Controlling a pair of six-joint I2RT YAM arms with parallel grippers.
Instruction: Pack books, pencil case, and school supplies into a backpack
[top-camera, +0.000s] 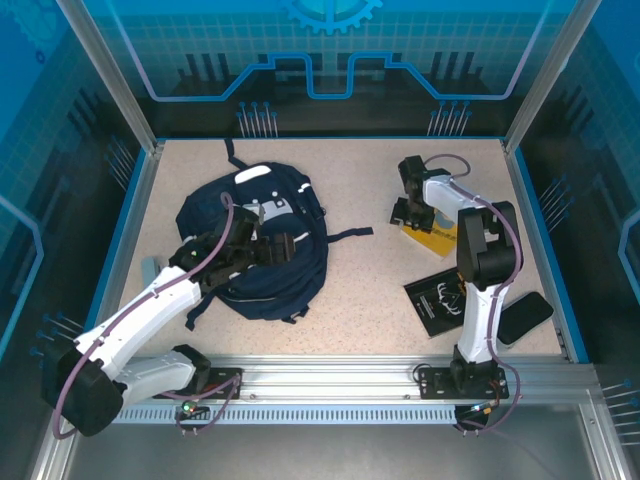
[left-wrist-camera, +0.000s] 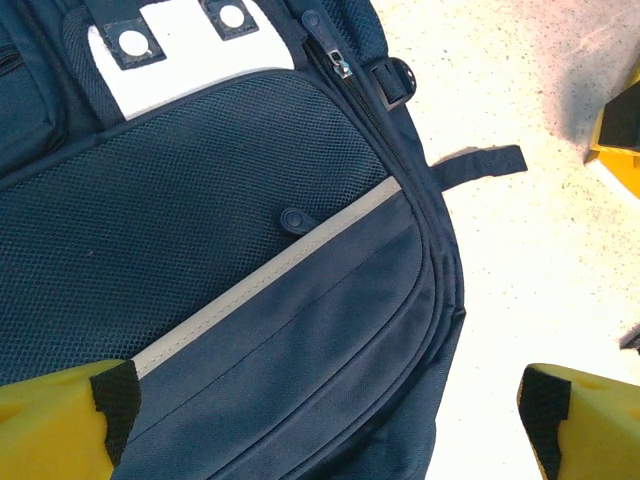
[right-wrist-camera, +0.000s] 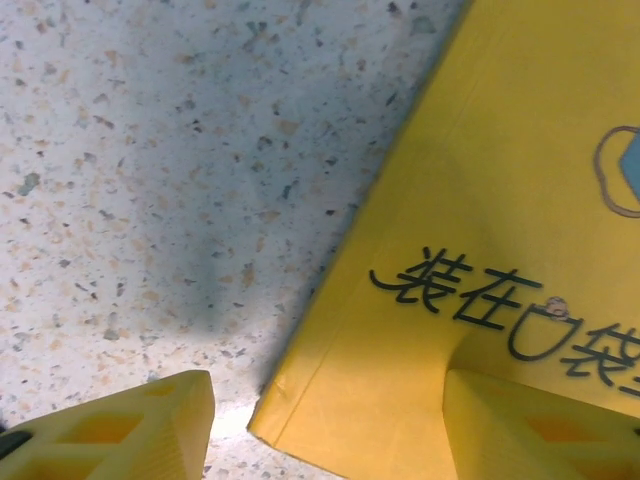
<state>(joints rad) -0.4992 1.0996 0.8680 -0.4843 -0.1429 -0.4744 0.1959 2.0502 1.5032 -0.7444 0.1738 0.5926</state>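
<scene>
Small light blue-grey item: far left on the desk (top-camera: 370, 290), partly under the left arm, just beside the backpack's left side.

Left claw (left-wrist-camera: 330, 392): wide open, holding nothing, hovering over the backpack's lower front panel. Backpack (top-camera: 265, 270) lies flat at left-centre, top end away from the arm bases. The zip (left-wrist-camera: 343, 68) looks shut along the part I can see.

Right claw (right-wrist-camera: 330, 392): also open, nothing gripped. In the right wrist view it straddles the near corner of the yellow book (top-camera: 438, 238): left finger (right-wrist-camera: 120, 430) over bare desk, right finger (right-wrist-camera: 540, 430) over the cover. That book edge runs diagonally, lower-left to upper-right, with the book body to the claw's right. The book is flat on the desk, so my guess is the claw needs to get one finger under that edge or drag the book before a pinch will work.

The black book (top-camera: 440, 298) sits nearer the right base, and the dark pencil case (top-camera: 525, 317) is far right by the desk edge. All three are on the right arm's side, well apart from the backpack.
</scene>
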